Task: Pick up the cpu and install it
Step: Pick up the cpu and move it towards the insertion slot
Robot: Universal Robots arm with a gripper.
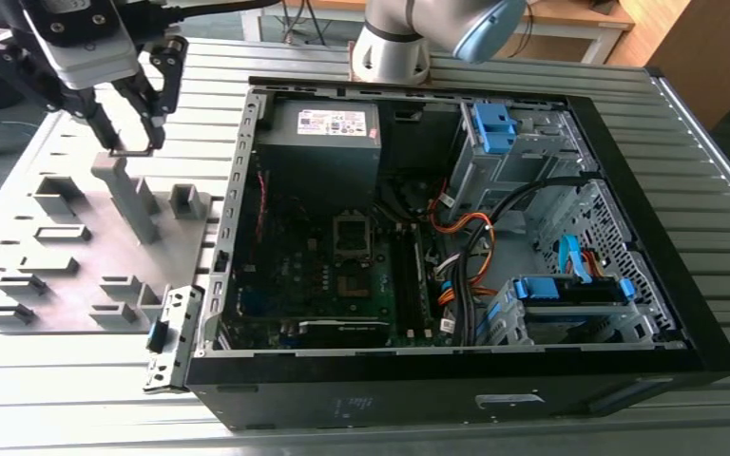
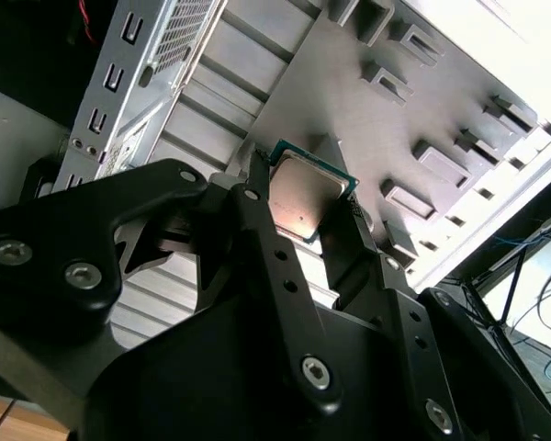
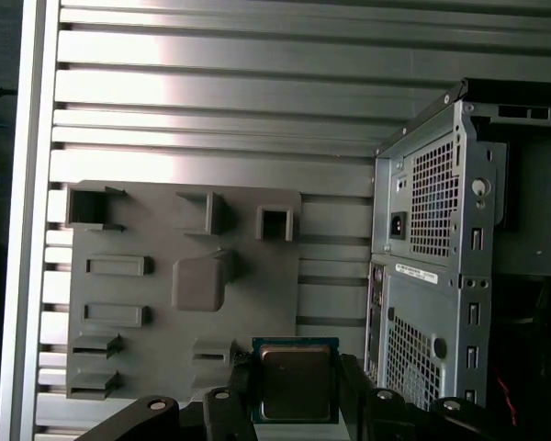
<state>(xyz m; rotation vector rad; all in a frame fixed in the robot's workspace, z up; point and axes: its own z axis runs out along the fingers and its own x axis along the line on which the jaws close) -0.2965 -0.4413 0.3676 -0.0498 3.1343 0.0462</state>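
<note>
The cpu [image 2: 303, 204] is a thin square chip with a dull silver face and a green rim, and my gripper [image 2: 305, 188] is shut on it with one black finger on each side. In the first wrist view the cpu [image 3: 296, 378] is lifted above the grey tray [image 3: 151, 243], again clamped by the gripper [image 3: 294, 390]. In the exterior view the gripper [image 1: 132, 144] hangs over the far end of the tray [image 1: 80, 285], at the exterior view's left of the open computer case [image 1: 244, 237]. The metal-framed socket [image 1: 354, 235] lies on the motherboard inside the case.
The tray carries several raised grey blocks, one tall block [image 1: 126, 195] just below the gripper. The case holds cables [image 1: 473, 247], blue drive brackets [image 1: 568, 290] and a power supply [image 1: 320, 128]. The arm's base [image 1: 391, 52] stands behind the case on a ribbed metal table [image 1: 73, 408].
</note>
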